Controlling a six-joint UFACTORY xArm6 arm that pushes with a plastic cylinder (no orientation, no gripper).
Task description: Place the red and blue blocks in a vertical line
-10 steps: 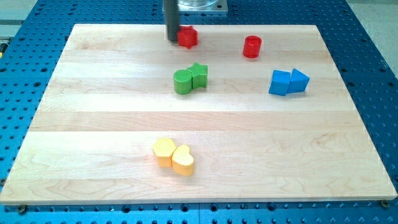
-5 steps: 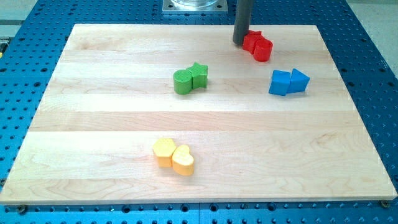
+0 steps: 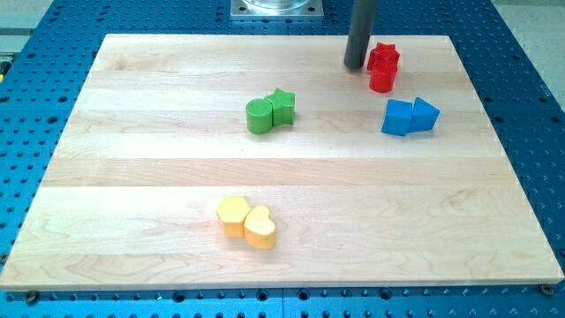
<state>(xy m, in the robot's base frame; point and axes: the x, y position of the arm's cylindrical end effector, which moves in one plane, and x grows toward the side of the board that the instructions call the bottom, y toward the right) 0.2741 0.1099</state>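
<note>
Two red blocks touch near the view's top right: a star-like red block (image 3: 384, 56) above a red cylinder (image 3: 382, 79). Below them sit two touching blue blocks: a blue cube-like block (image 3: 398, 117) and a blue triangular block (image 3: 425, 115) to its right. My tip (image 3: 355, 64) is at the end of the dark rod, just left of the red blocks, close to or touching the upper one.
A green cylinder (image 3: 259, 117) and a green star block (image 3: 282, 106) touch near the board's middle. Two yellow blocks (image 3: 233, 215) (image 3: 259, 228) touch near the view's bottom. The wooden board (image 3: 132, 177) lies on a blue perforated table.
My tip has moved right along the board's top, pushing the star-like red block against the red cylinder. Both red blocks have shifted right and now stack one above the other.
</note>
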